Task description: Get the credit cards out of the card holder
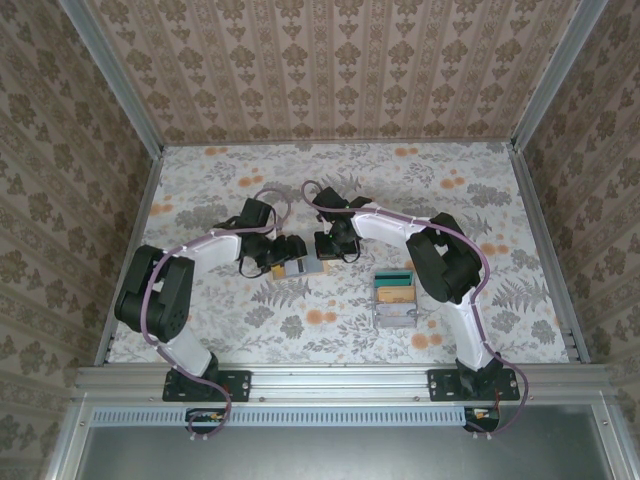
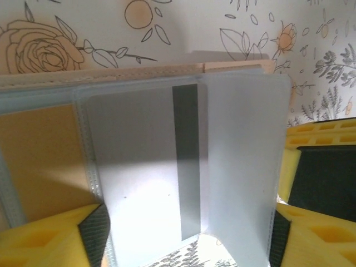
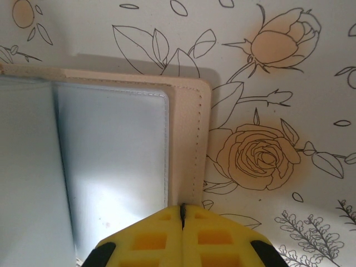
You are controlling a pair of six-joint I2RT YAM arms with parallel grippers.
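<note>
The card holder lies open on the flowered table between both arms, with a tan cover and grey-blue lining. In the left wrist view a yellow card sits in its left pocket. Beside it lies a pale grey card with a dark stripe, and a lining flap stands up on the right. My left gripper is open, its pads straddling that card and the flap. My right gripper is shut, its tips resting on the holder's tan edge.
A clear plastic compartment box stands right of the holder, near the right arm's elbow, with a teal and a tan-yellow flat thing in it. Patterned walls and metal rails close the table in on three sides.
</note>
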